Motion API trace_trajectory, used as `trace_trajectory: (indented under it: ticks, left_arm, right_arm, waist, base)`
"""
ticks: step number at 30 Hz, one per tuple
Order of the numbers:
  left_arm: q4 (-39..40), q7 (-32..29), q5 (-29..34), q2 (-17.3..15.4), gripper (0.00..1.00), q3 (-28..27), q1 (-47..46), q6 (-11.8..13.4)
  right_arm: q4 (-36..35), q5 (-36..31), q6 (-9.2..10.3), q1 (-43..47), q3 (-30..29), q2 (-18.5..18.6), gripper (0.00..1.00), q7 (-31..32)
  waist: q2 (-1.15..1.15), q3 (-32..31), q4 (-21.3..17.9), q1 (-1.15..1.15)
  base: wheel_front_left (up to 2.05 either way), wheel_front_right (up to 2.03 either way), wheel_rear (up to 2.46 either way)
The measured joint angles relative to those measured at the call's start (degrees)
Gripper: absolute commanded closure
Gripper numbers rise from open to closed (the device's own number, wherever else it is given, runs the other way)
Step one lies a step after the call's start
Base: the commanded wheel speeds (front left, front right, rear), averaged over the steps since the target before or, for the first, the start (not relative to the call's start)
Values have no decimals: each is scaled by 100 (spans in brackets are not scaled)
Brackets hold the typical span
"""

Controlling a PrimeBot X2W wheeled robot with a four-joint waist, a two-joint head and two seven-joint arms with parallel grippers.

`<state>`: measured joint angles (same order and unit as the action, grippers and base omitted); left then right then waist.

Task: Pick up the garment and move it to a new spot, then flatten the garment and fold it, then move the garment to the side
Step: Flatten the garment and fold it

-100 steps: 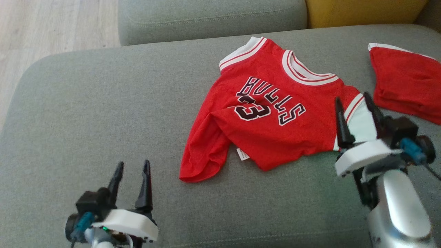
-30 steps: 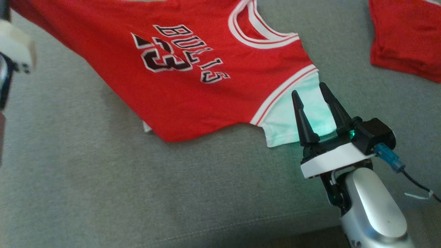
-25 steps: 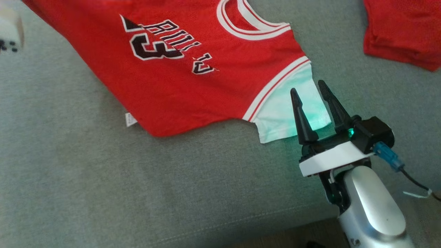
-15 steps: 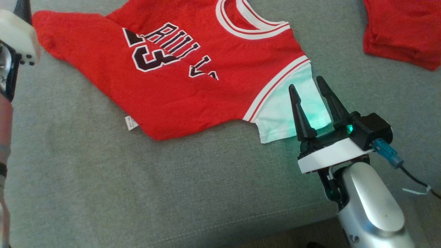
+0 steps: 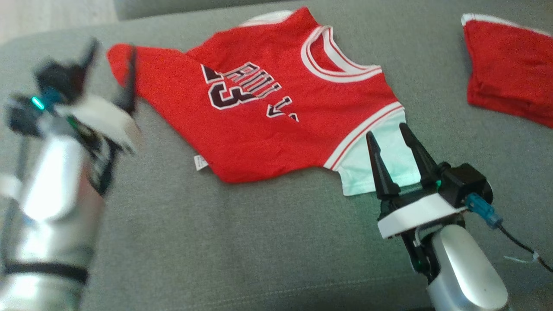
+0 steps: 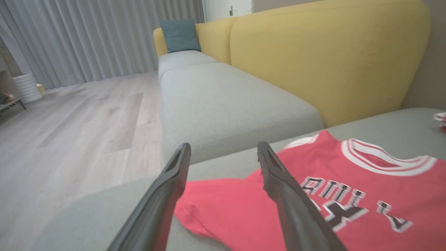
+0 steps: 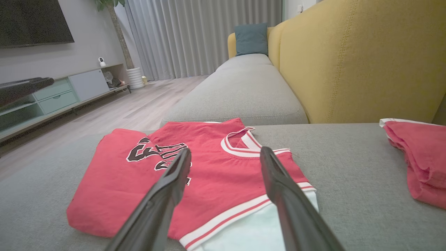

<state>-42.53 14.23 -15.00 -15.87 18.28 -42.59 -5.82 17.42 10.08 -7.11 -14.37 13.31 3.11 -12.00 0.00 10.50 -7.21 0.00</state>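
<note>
Jersey (image 5: pixel 259 138) lies front up on the grey woven seat (image 5: pixel 216 246), in the upper middle of the head view, between the two grippers. It is a red top of fine mesh with short white sleeves. Creases partly hide its black, white-edged letters and "23", and its round neck is banded in white and red stripes. The same striped trim runs along the armhole nearest the right gripper (image 5: pixel 386 131), and beyond it a smooth, pale white short sleeve spreads flat. The red cloth is rumpled rather than flat. Its left end runs out to a rounded, bunched corner by the left gripper (image 5: pixel 111 48), and a small white label (image 5: pixel 199 163) sticks out at the lower edge.

The left gripper is blurred in the head view. Its two tapered dark fingers stand spread with nothing between them, and its wrist view shows them above the red corner. The right gripper's fingers are spread and empty too, with their tips over the white sleeve; whether they touch it I cannot tell.

A folded plain red cloth (image 5: pixel 510 86) with a white edge lies well apart at the seat's right end. Behind the seat stands a yellow padded backrest (image 6: pixel 331 62).
</note>
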Motion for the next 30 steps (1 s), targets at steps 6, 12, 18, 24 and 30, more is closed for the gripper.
trace_trajectory:
  ticks: [6, 12, 18, 24, 30]
  left_arm:
    - [1040, 5, -237, 552, 0, 357, 1854, 34]
    - [1169, -77, -192, 687, 0, 766, 2755, 81]
    - [866, -176, -80, 680, 0, 883, 2629, 189]
    - [233, -185, 147, 527, 0, 884, 2263, 392]
    - [-233, -85, 300, 486, 0, 922, 1947, 486]
  right_arm:
    - [-53, -1, 0, 300, -94, -1, 0, 110]
    - [-188, -1, 0, 373, -73, -1, 0, 157]
    - [-266, -4, 0, 372, -48, -1, 0, 194]
    - [-311, -9, 0, 368, -86, -1, 0, 201]
    - [-343, -9, 0, 315, -99, -2, 0, 200]
  waist:
    - [0, -450, 208, 0]
    - [0, -503, 173, 0]
    - [0, -360, 9, 0]
    - [0, -165, -180, 0]
    - [0, 21, -272, 0]
  base:
    - [0, 0, 0]
    - [0, 0, 0]
    - [0, 0, 0]
    - [0, 0, 0]
    - [0, 0, 0]
